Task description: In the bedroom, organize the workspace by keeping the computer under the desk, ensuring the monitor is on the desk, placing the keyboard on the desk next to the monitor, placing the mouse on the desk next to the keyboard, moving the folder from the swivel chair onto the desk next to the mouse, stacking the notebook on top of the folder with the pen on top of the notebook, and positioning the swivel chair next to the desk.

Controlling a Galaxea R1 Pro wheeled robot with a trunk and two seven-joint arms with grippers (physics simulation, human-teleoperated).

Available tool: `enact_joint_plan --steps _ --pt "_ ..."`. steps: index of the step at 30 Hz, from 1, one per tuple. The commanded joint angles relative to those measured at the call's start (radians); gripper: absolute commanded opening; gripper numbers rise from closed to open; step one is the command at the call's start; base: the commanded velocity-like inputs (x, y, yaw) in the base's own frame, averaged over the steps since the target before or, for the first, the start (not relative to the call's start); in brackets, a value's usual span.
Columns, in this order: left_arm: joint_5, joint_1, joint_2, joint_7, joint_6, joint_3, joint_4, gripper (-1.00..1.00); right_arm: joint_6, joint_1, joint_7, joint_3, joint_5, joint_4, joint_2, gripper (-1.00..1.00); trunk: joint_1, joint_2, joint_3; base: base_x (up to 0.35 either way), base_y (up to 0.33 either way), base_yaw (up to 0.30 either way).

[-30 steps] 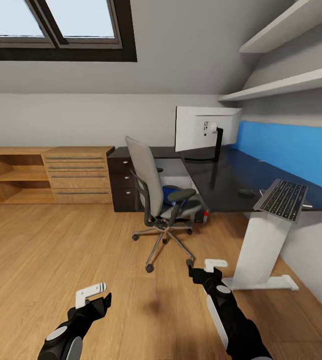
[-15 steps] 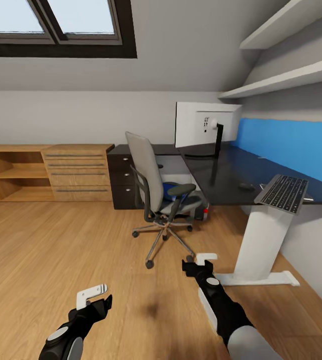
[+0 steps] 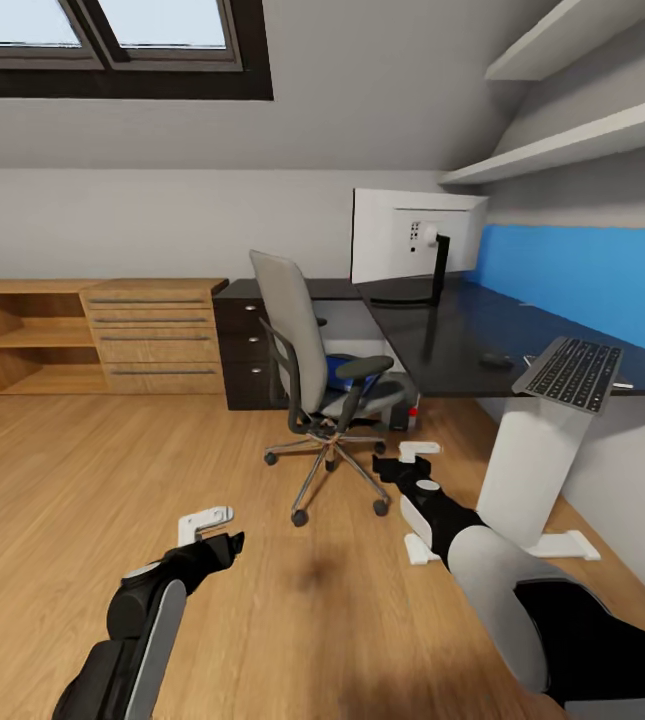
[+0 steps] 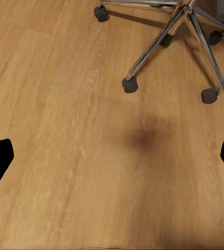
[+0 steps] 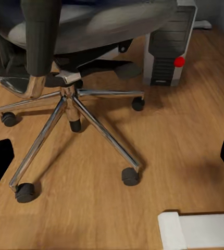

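Note:
The grey swivel chair [image 3: 297, 340] stands on the floor left of the black desk [image 3: 462, 335], with a blue folder [image 3: 340, 376] on its seat. On the desk are the white monitor [image 3: 412, 250], a dark mouse [image 3: 495, 359] and the keyboard [image 3: 570, 373], which overhangs the front edge. The computer tower [image 5: 168, 46] sits under the desk behind the chair. My right gripper [image 3: 407, 460] is open, low over the floor just right of the chair's base [image 5: 65, 78]. My left gripper [image 3: 217, 532] is open above bare floor, near the castors [image 4: 130, 85].
A white desk leg [image 3: 537, 455] with a flat foot [image 5: 195, 229] stands right of my right arm. Dark drawers [image 3: 244, 350] and wooden drawers and shelves [image 3: 92, 335] line the back wall. Open wooden floor [image 3: 82, 480] lies to the left.
The view of the chair and desk has barely changed. My right arm has reached forward toward the chair's base, and my left arm has lifted and moved forward.

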Motion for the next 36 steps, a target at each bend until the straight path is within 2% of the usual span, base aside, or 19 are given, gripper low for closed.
enact_joint_plan --steps 1,3,4,7,12,22,36 --pt "0.011 -0.005 -0.002 0.006 0.009 -0.003 -0.002 1.00 -0.005 -0.001 -0.004 0.001 -0.001 0.003 0.005 1.00 0.000 0.000 -0.001 0.000 0.000 0.000" --pt "0.012 -0.007 0.000 0.004 0.011 -0.007 -0.002 1.00 -0.007 -0.001 -0.003 0.001 -0.001 0.002 0.010 1.00 0.000 0.000 -0.001 0.000 0.000 0.000" --pt "0.011 -0.010 0.018 0.002 0.007 -0.008 -0.009 1.00 -0.007 0.000 0.000 0.000 -0.001 0.000 0.014 1.00 0.000 0.000 -0.001 0.000 0.000 0.000" --pt "0.010 -0.011 0.032 0.001 0.007 -0.010 -0.012 1.00 -0.017 0.001 0.001 -0.001 -0.001 -0.002 0.013 1.00 0.000 0.000 -0.001 0.009 0.000 0.000" --pt "0.010 -0.010 0.035 0.001 0.007 -0.011 -0.012 1.00 -0.049 0.001 -0.001 -0.001 -0.001 -0.003 0.013 1.00 0.000 0.000 -0.001 0.233 0.000 0.000" --pt "0.010 -0.010 0.037 0.000 0.008 -0.009 -0.012 1.00 -0.051 0.001 -0.001 -0.002 -0.001 -0.003 0.010 1.00 0.000 0.000 -0.001 0.293 0.000 0.000" --pt "0.012 -0.009 0.037 -0.001 0.014 -0.006 -0.012 1.00 -0.054 0.003 -0.002 -0.002 0.000 0.004 0.008 1.00 0.000 0.000 -0.001 0.102 0.000 0.000"
